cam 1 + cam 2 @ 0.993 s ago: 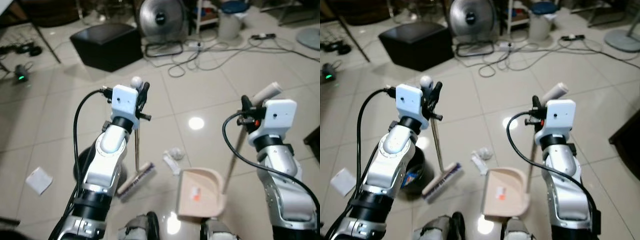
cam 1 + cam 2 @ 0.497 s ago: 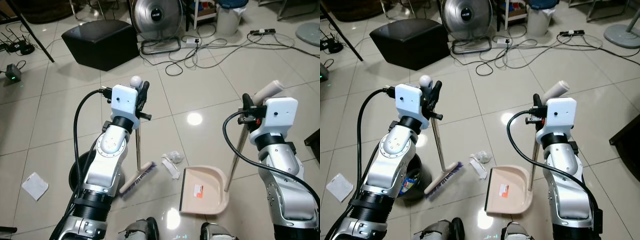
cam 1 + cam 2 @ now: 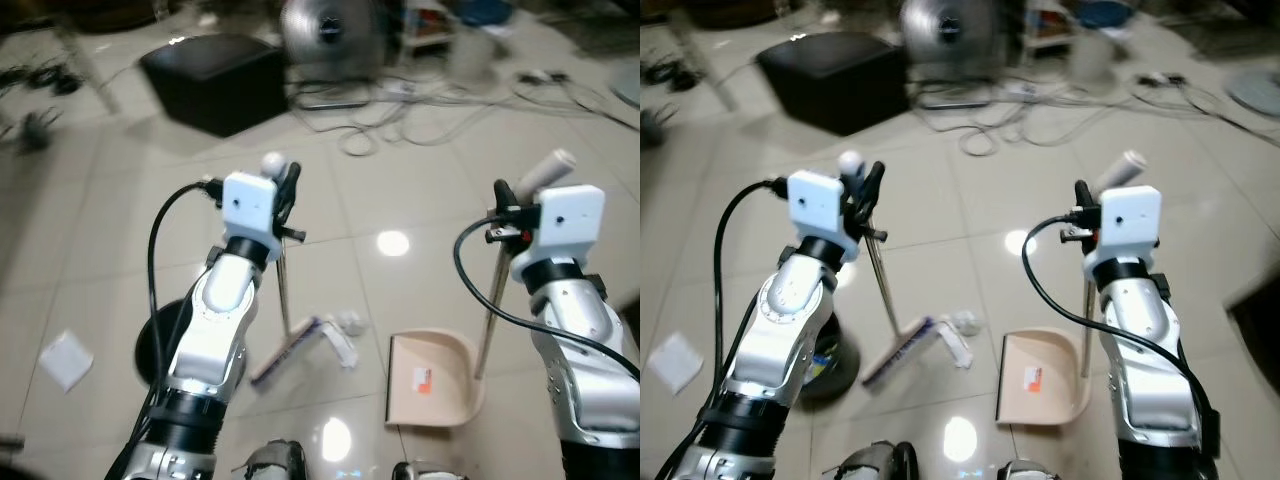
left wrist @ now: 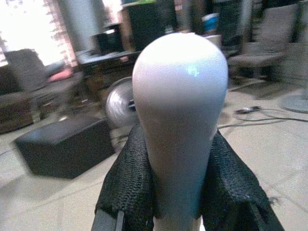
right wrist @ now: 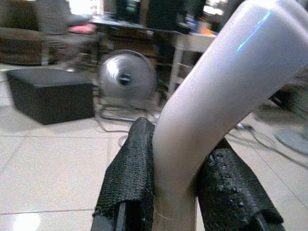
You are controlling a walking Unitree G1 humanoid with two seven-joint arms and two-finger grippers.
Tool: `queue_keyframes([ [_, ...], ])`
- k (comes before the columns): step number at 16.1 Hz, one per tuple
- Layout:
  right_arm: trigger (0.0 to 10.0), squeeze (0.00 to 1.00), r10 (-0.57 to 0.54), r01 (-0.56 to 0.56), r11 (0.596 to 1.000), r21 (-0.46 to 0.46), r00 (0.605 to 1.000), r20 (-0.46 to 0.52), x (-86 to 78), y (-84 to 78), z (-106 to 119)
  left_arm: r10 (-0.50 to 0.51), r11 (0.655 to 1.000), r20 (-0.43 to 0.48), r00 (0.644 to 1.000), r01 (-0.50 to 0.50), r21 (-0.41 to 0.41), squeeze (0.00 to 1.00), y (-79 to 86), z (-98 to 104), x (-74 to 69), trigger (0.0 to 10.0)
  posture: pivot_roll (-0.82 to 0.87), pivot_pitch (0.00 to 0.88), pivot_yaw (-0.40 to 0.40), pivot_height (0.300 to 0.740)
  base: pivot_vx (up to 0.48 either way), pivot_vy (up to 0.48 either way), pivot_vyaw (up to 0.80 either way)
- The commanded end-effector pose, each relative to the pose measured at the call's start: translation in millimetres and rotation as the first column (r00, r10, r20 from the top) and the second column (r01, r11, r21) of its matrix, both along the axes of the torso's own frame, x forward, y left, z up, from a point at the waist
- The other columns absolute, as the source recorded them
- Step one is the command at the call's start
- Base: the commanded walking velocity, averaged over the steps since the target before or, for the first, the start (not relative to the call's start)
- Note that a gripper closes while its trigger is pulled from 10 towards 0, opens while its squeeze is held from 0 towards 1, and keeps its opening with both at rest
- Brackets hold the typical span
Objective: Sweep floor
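Note:
My left gripper [image 3: 285, 190] is shut on the white knob [image 4: 179, 110] at the top of the broom handle [image 3: 283, 290]. The broom head [image 3: 287, 349] rests on the tiles beside white crumpled paper scraps [image 3: 345, 327]. My right gripper [image 3: 503, 203] is shut on the pale dustpan handle [image 5: 211, 110]. The beige dustpan [image 3: 433, 378] sits on the floor to the right of the scraps, its mouth facing them, a small gap between.
A black round bin [image 3: 160, 345] stands by my left arm. A white paper [image 3: 65, 359] lies at far left. Behind are a black ottoman [image 3: 212, 80], a floor fan [image 3: 325, 30] and loose cables [image 3: 400, 120]. My feet [image 3: 275, 462] show at the bottom.
The camera shifted and the picture is blurred. The broom head has swung right, up against the paper scraps. The dustpan has moved a little to the right.

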State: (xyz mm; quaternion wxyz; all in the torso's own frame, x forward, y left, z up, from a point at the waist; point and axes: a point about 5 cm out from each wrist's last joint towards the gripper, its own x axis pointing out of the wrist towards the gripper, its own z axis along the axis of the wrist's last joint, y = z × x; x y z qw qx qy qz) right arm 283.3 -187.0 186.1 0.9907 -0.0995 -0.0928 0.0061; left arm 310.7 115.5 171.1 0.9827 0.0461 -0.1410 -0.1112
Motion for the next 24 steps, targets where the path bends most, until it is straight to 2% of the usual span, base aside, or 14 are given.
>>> queue_keyframes([
  [1,10.0,0.0,0.015,-0.016,1.0,0.018,0.999,0.035,-0.8,1.8,5,0.022,1.0,0.035,0.999,-0.022,0.016,0.0,2.7,7,-1.7,10.0,-0.06,0.135,0.052,0.74,0.368,0.0,0.0],
  [8,10.0,0.0,0.0,-0.001,0.999,0.032,0.999,0.033,-2.7,-1.2,2,0.001,1.0,0.035,0.999,-0.002,0.014,0.0,-1.4,9,-2.4,10.0,-0.06,0.146,0.073,0.74,0.412,0.0,0.0],
  [12,10.0,0.0,-0.033,0.032,0.999,0.025,0.999,0.012,-6.4,-6.1,-8,-0.037,0.999,0.01,0.999,0.037,0.001,0.0,-7.2,3,-2.9,10.0,-0.06,0.162,0.084,0.74,0.0,0.0,0.0],
  [16,10.0,0.0,-0.091,0.091,0.996,0.002,0.996,0.008,-12.8,-18.9,-15,-0.077,0.997,-0.037,0.996,0.077,-0.011,0.0,-16.5,-6,5.0,10.0,-0.05,0.189,0.101,0.74,0.0,0.0,0.0],
  [19,10.0,0.0,-0.124,0.125,0.991,-0.04,0.992,0.037,-17.3,-32.2,-12,-0.089,0.996,-0.047,0.995,0.09,0.024,0.0,-25.0,-15,11.2,10.0,-0.05,0.223,0.111,0.74,0.0,0.0,0.0],
  [21,10.0,0.0,-0.13,0.133,0.989,-0.058,0.99,0.045,-15.7,-37.8,-15,-0.081,0.996,-0.035,0.996,0.082,0.019,0.0,-29.7,-17,14.0,10.0,-0.04,0.242,0.113,0.74,0.0,0.0,0.0],
  [24,10.0,0.0,-0.111,0.117,0.987,-0.112,0.992,0.054,-2.0,-43.8,-23,-0.038,0.998,0.005,0.999,0.038,-0.047,0.0,-36.2,-16,17.7,10.0,0.0,0.288,0.13,0.74,0.0,0.0,0.0],
])
